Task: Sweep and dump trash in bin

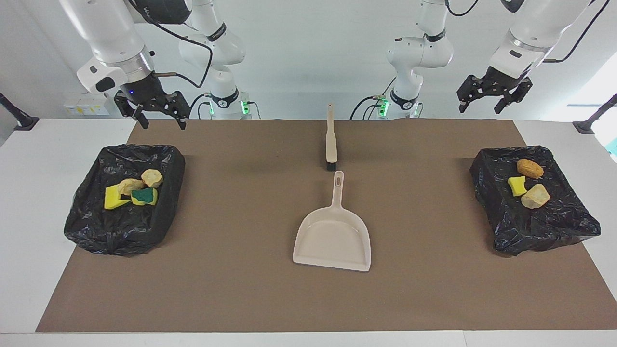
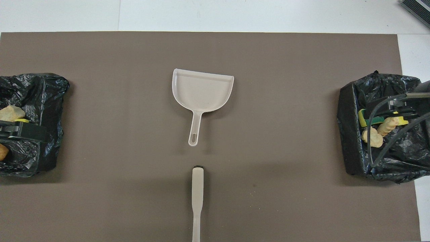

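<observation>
the trash lies in two black-lined bins at the ends of the brown mat (image 1: 241,299), with the dustpan (image 1: 332,238) midway between them as the landmark. toward the right arm's end from the dustpan, one bin (image 1: 91,231) holds four scraps (image 1: 132,190): a yellow sponge bit, a green-faced bit and two pale foam lumps, bunched with no shared direction. toward the left arm's end from the dustpan, the other bin (image 1: 554,231) holds three scraps (image 1: 528,183): an orange-brown chunk nearest the robots, a yellow bit and a pale lump, strung in a loose line running away from the robots.

the dustpan lies flat with its handle pointing toward the robots and its mouth away from them. the brush (image 1: 330,140) lies nearer to the robots than the dustpan, in line with its handle, bristle end just short of the handle tip, not touching.

the right gripper (image 1: 153,110) hangs in the air with its fingers spread wide, holding nothing, over the mat edge by the four-scrap bin. the left gripper (image 1: 494,91) is raised high, fingers wide apart and empty, over the table's edge by the three-scrap bin.

no readable writing shows on any object.
</observation>
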`<state>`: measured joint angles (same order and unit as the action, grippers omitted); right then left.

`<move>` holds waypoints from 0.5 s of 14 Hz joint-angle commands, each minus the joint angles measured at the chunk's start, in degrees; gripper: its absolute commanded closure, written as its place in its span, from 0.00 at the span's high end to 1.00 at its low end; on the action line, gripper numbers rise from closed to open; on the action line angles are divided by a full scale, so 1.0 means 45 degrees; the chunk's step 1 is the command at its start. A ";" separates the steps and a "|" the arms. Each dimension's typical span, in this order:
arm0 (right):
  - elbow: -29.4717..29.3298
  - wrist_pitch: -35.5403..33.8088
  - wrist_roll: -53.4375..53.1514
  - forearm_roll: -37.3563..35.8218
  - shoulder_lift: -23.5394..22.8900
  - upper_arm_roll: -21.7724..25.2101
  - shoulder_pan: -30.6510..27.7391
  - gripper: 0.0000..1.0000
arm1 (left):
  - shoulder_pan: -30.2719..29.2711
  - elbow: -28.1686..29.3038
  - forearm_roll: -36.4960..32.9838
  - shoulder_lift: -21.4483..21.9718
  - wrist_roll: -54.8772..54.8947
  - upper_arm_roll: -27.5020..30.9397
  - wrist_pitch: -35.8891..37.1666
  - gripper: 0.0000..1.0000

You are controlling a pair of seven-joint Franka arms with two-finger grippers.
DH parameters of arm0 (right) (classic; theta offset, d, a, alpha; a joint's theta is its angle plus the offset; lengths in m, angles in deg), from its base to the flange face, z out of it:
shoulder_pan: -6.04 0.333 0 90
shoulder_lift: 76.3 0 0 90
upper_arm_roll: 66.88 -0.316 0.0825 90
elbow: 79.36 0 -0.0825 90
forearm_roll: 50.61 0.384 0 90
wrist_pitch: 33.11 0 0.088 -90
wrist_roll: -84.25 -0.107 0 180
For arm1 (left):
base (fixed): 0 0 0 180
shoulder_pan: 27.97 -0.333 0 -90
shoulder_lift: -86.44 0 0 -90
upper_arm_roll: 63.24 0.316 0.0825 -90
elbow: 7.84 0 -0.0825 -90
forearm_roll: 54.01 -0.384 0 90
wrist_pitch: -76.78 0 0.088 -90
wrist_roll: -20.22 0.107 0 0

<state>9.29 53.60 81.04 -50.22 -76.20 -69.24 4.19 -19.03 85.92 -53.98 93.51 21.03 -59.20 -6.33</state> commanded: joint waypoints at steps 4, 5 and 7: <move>0.0338 0.0264 -0.0206 0.0206 0.0252 -0.0043 -0.0096 1.00 | -0.0013 -0.1617 0.0012 -0.0985 0.0212 0.0040 0.0834 1.00; 0.0338 0.0264 -0.0206 0.0206 0.0271 -0.0043 -0.0096 1.00 | -0.0013 -0.1597 0.0071 -0.0927 0.0212 0.0040 0.0795 1.00; 0.0338 0.0264 -0.0206 0.0206 0.0271 -0.0043 -0.0096 1.00 | -0.0013 -0.1597 0.0013 -0.0887 0.0173 0.0060 0.0814 1.00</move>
<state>9.29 53.60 81.04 -50.22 -76.20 -69.24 4.19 -19.03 80.67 -53.91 90.15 21.21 -59.18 -4.32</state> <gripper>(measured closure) 0.000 0.000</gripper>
